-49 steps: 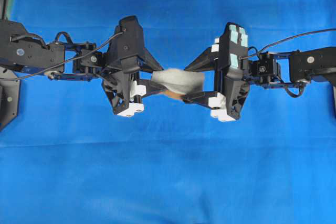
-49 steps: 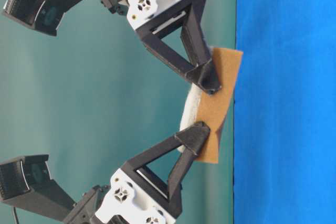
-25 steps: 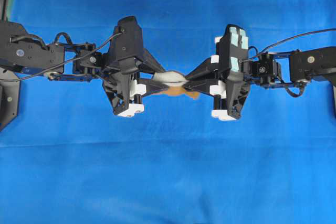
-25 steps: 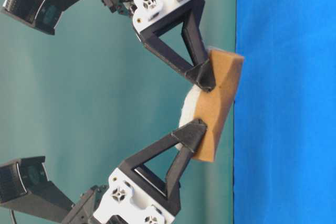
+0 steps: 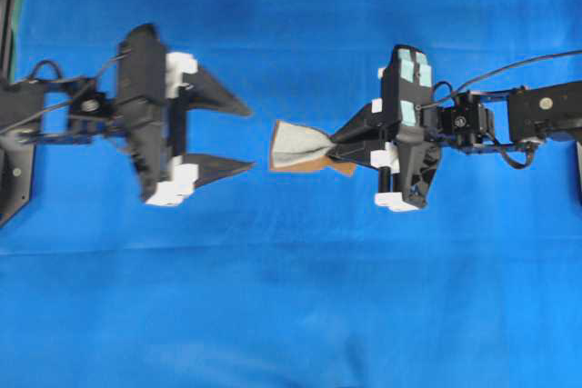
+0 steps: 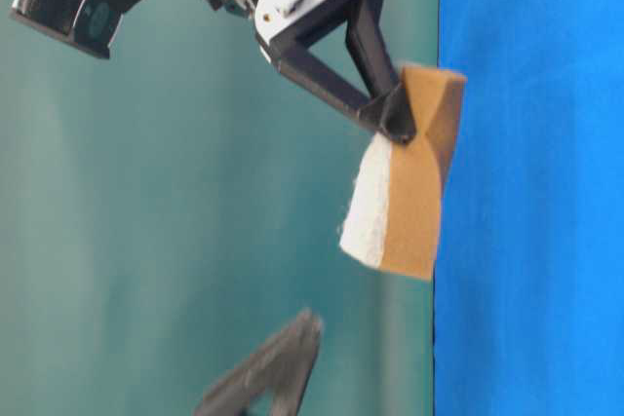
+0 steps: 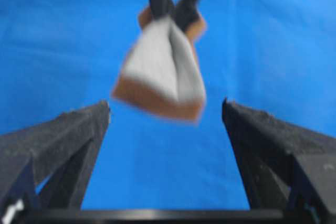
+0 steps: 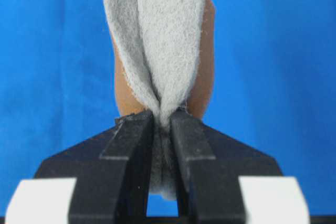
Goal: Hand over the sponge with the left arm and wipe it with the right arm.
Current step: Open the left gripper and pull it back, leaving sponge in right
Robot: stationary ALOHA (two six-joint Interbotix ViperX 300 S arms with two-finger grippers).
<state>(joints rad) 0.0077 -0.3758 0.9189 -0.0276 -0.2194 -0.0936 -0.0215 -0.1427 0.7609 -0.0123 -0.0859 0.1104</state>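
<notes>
The sponge (image 5: 298, 145), grey-white on top with a tan underlayer, hangs in the air above the blue cloth. My right gripper (image 5: 341, 144), on the teal-patched arm, is shut on its right end and pinches it into a fold. The right wrist view shows the sponge (image 8: 163, 45) squeezed between the fingers (image 8: 181, 129). My left gripper (image 5: 245, 138) is open and empty, left of the sponge with a clear gap. In the left wrist view the sponge (image 7: 163, 72) sits ahead of the spread left gripper (image 7: 165, 106). The table-level view shows the sponge (image 6: 409, 182) well above the cloth.
A blue cloth (image 5: 291, 297) covers the whole table. A black mount (image 5: 14, 170) stands at the left edge. In the table-level view one blurred left finger (image 6: 278, 367) is low in the frame, below the sponge, against the teal backdrop.
My left gripper has opened, let go of the sponge and pulled back to the left. The sponge now hangs from the right gripper alone, which has stayed about where it was.
</notes>
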